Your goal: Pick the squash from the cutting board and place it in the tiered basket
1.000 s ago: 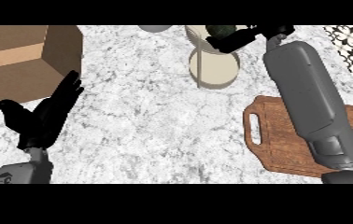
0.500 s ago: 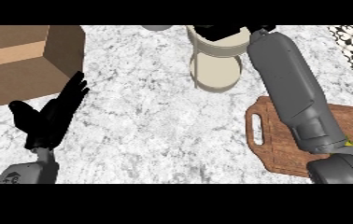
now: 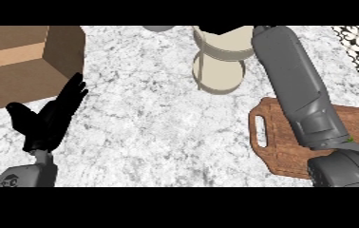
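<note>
The cream tiered basket (image 3: 219, 75) stands at the far middle of the counter, its upper tier (image 3: 226, 45) cut off by the view's top edge. At the right lies the brown cutting board (image 3: 275, 144) with a handle slot, and no squash shows on it. My grey right forearm (image 3: 298, 87) runs from the lower right across the board and past the basket's right side. Its hand lies at the top edge, partly out of sight. The squash appears nowhere in view. At the lower left my left hand (image 3: 48, 120) rests open, fingers up.
A brown cardboard box (image 3: 35, 61) fills the upper left corner, just beyond my left hand. A grey rounded object (image 3: 160, 28) peeks in at the top edge. A dark mesh (image 3: 348, 34) shows at the top right corner. Speckled counter (image 3: 154, 122) lies between the hands.
My right hand, earlier seen over the basket's top tier, is still there, partly out of view at the top edge. The forearm has shifted up and to the left. The left hand has hardly moved.
</note>
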You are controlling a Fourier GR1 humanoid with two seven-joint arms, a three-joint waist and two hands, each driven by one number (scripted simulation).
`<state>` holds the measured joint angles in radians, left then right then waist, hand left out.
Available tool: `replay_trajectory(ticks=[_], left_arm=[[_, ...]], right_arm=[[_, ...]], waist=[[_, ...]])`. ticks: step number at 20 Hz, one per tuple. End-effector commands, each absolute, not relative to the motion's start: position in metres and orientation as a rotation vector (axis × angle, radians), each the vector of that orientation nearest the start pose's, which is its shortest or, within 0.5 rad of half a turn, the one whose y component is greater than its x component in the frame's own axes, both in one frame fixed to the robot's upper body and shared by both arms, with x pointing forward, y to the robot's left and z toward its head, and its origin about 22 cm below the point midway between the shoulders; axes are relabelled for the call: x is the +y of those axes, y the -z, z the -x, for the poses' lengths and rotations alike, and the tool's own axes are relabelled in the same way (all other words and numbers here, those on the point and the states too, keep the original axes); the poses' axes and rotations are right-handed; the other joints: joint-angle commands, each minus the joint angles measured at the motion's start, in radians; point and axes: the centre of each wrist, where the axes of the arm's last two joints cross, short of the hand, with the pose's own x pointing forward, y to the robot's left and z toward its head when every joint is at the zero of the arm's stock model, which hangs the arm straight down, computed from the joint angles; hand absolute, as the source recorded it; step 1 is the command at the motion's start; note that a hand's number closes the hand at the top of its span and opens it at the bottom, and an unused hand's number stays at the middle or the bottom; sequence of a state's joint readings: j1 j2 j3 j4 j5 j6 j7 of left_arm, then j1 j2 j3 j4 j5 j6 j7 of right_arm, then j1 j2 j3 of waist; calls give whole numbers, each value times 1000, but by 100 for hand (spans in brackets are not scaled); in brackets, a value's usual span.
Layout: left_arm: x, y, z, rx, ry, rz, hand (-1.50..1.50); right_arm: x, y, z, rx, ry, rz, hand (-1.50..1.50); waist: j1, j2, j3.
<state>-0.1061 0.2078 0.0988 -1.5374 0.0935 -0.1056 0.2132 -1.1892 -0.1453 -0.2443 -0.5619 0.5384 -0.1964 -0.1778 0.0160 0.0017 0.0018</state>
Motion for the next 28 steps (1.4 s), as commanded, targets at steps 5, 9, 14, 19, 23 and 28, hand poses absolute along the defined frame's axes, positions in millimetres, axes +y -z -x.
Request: replay_trajectory(ticks=[5,9,14,19,23,28], left_arm=[[301,-37,-250,-1434,93,-47,0],[303,-42,-266,-1426,97,-73,0],[282,-42,-254,-1442,96,-63,0],[289,-47,-268,-1442,100,-64,0],[294,-45,-266,-1424,98,-77,0],[281,-38,-263,-1433,113,-54,0]], right_arm=[[-193,-197,-472,-1900,-146,266,-150],[-215,-201,-473,-1899,28,232,-150],[-301,-207,-462,-1920,184,328,-150],[-367,-225,-444,-1889,246,390,-150],[-413,-261,-426,-1917,274,407,-150],[-476,-238,-391,-1922,282,435,-150]], waist=[[4,0,-1],[-2,4,-1],[3,3,0],[-8,4,-1],[1,5,-1],[8,10,0]])
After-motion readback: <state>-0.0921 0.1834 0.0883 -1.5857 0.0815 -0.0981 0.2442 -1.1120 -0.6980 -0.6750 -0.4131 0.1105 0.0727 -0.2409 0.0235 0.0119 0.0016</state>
